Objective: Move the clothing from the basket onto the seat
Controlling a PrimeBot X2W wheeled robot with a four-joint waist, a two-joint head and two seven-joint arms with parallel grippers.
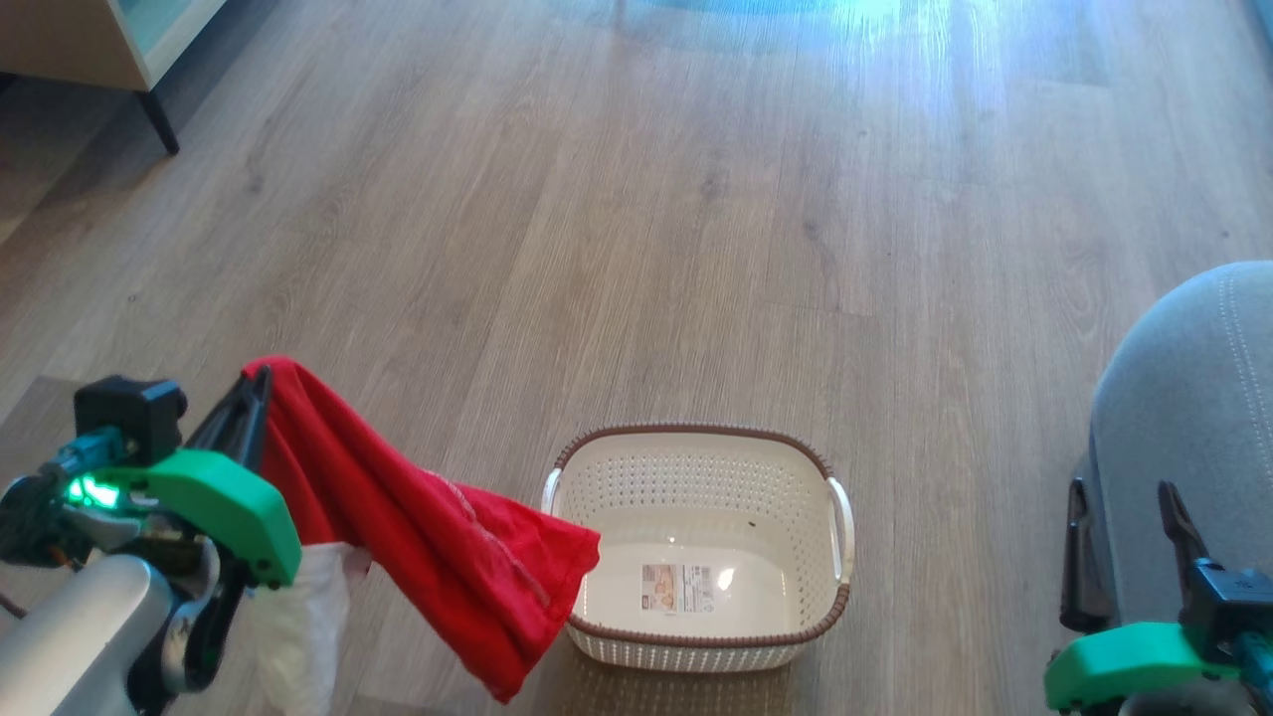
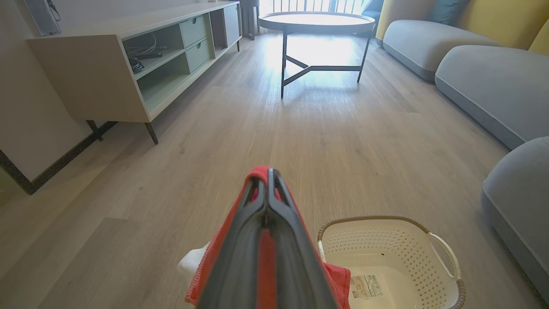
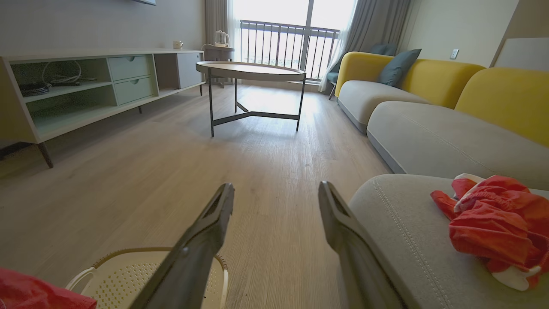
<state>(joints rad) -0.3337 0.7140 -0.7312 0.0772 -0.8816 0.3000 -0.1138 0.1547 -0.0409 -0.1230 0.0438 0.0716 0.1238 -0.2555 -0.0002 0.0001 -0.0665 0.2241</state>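
The left gripper [image 1: 254, 388] is clamped on the red clothing [image 1: 428, 527] and holds it up above the wooden floor [image 1: 696, 199], just left of the basket [image 1: 696, 438]. The cloth hangs in a long drape, with a white part dangling beneath. The basket's bare bottom shows a printed label [image 1: 678, 588]. The right gripper [image 3: 275, 186] has its fingers spread apart, gripping nothing, close beside the grey seat [image 3: 399, 223]. A second red-and-white garment [image 3: 493, 223] lies crumpled on that seat.
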